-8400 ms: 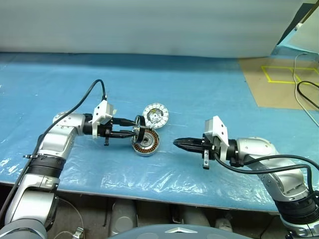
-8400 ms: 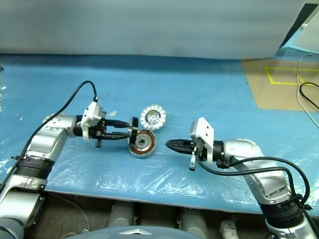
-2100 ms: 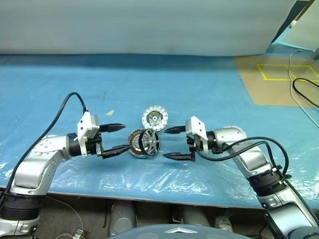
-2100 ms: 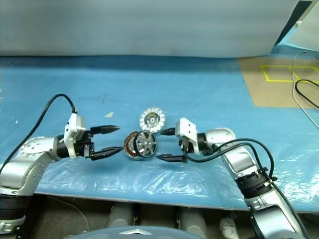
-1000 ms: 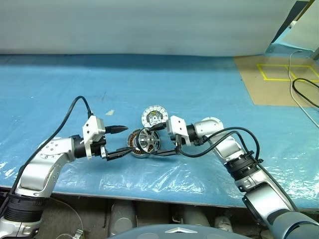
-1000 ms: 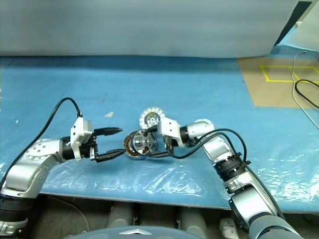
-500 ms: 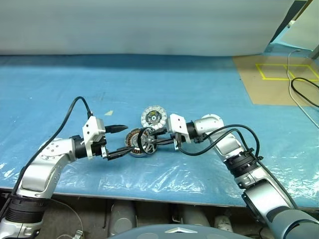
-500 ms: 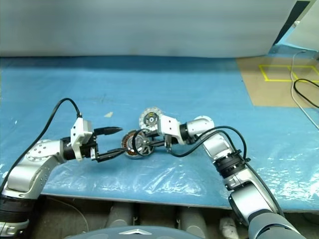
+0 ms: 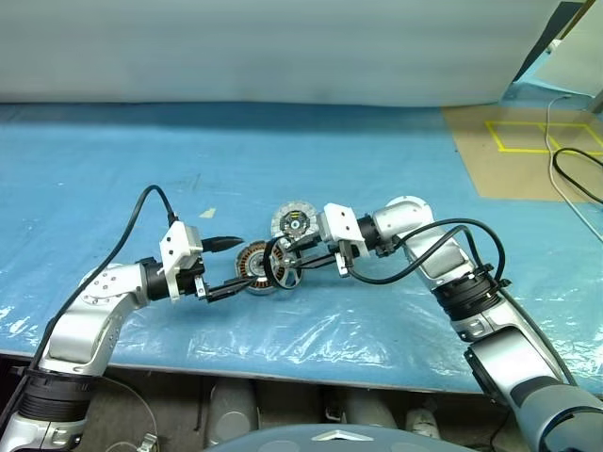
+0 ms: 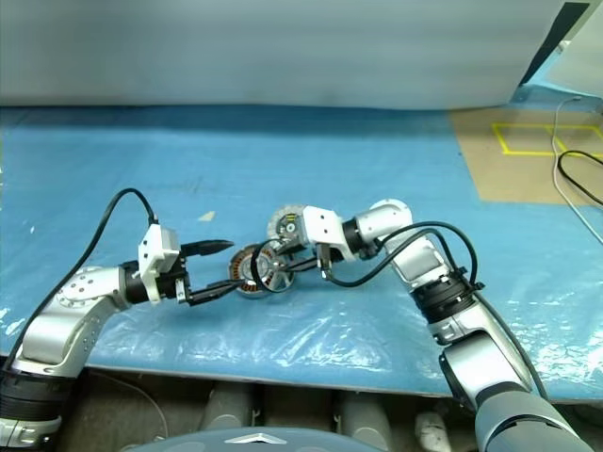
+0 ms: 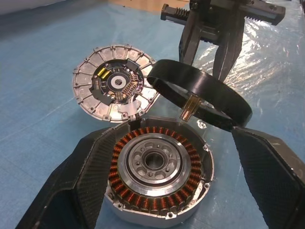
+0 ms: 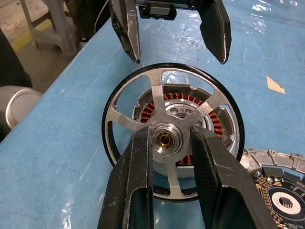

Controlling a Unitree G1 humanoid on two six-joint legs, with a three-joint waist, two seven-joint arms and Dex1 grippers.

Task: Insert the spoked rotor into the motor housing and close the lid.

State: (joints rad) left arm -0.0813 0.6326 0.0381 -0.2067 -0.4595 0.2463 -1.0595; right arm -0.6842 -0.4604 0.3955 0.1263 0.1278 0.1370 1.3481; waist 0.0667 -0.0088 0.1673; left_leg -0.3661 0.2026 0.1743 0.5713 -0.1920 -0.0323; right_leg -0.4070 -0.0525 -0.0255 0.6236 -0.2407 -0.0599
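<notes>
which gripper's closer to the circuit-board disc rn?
Right. The right gripper, shut on the spoked rotor at its hub, sits just beside the circuit-board disc. The left gripper, fingers open, is farther off, across the copper-wound stator from it.

spoked rotor (image 12: pixel 172 138): brushed metal, black rim | motor housing (image 11: pixel 159 175): copper windings | table cover (image 9: pixel 396 169): glossy plastic

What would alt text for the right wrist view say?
The right gripper is shut on the hub of the spoked rotor, with the copper-wound motor housing seen through its spokes. The open left gripper faces it across the blue sheeting.
</notes>
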